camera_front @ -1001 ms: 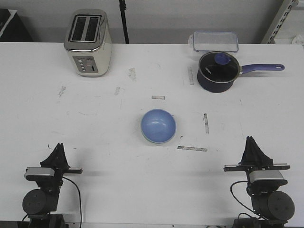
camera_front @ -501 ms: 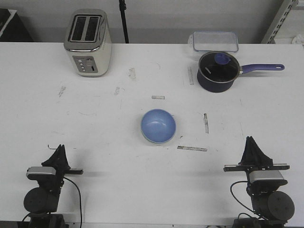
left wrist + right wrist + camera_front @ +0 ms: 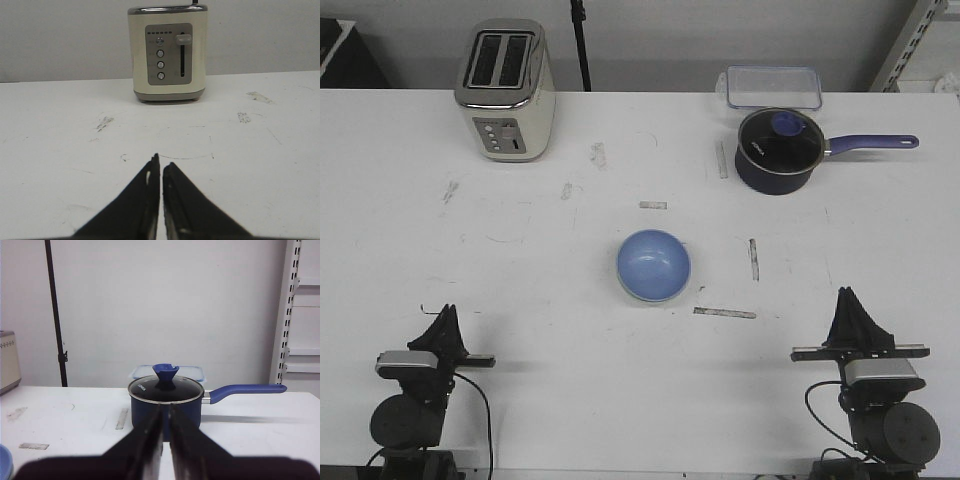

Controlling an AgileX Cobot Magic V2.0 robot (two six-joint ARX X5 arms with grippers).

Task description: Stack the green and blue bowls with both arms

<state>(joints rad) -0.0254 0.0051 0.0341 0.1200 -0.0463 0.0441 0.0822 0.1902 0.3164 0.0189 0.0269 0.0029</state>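
white tabletop [image 3: 540,280] fills nearly all of the front view, scuffed with grey marks and a few short strips of tape. at the lower left of the frame sits the left arm [image 3: 408,420], its left gripper [image 3: 445,312] pointing up the frame with nothing in it; in the left wrist view the two black fingers [image 3: 142,200] lie pressed together, only a hairline slit between them, and they hold nothing. at the upper left of the front view stands a cream toaster [image 3: 506,90] with a chrome top, its knobs and lever facing the camera.

near the centre of the frame, a little below the middle, rests the blue bowl [image 3: 654,265], upright and open side up, alone on the table and well apart from both arms. a thin paler rim shows around its lower edge, but whether this is a second bowl beneath it cannot be told; no green bowl shows clearly.

at the upper right a dark navy saucepan [image 3: 778,150] with a glass lid stands with its handle pointing right, a clear plastic container [image 3: 772,86] just behind it. at the lower right sits the right arm [image 3: 885,420]; the right gripper [image 3: 848,300] likewise has its fingers [image 3: 145,445] drawn together on nothing, aimed toward the saucepan.
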